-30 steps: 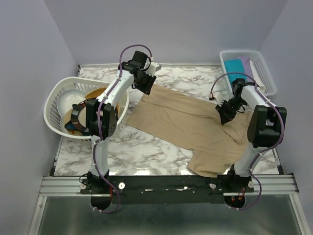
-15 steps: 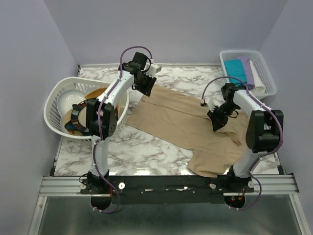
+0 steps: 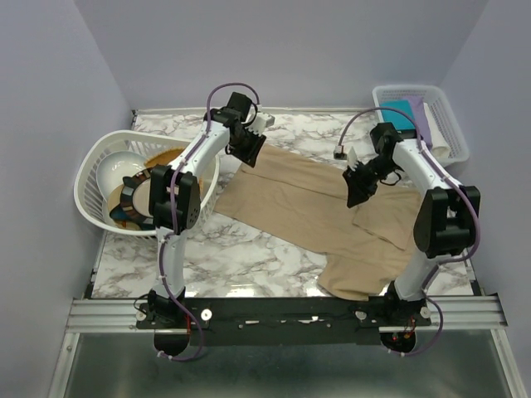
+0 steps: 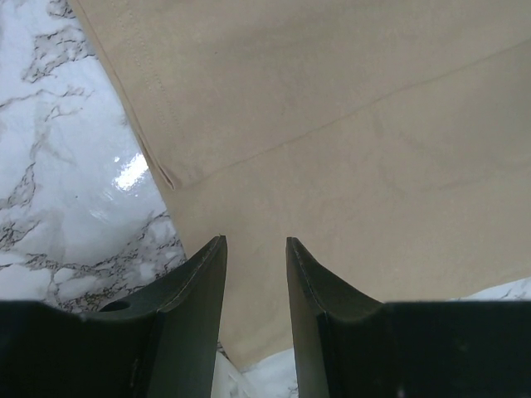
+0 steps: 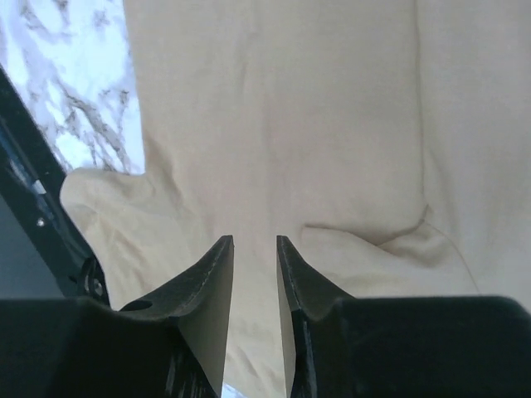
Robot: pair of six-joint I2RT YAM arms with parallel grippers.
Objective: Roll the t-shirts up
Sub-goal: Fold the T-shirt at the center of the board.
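T-shirt (image 3: pixel 315 207), the beige one, lies spread flat on the table (image 3: pixel 232 257), so you can roll it. Your left gripper (image 3: pixel 249 153) hangs over its far corner and your right gripper (image 3: pixel 358 186) over its middle. Both jaws are a little open, holding nothing.

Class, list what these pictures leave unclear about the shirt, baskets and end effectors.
1. Top view: right arm hides the beige t-shirt's right edge.
2. Top view: left arm covers part of the round basket's contents.
3. Wrist views: contact between left end effector or right end effector and fabric; viewed end-on.
4. Top view: rolled shirts in the rectangular basket too small to count.
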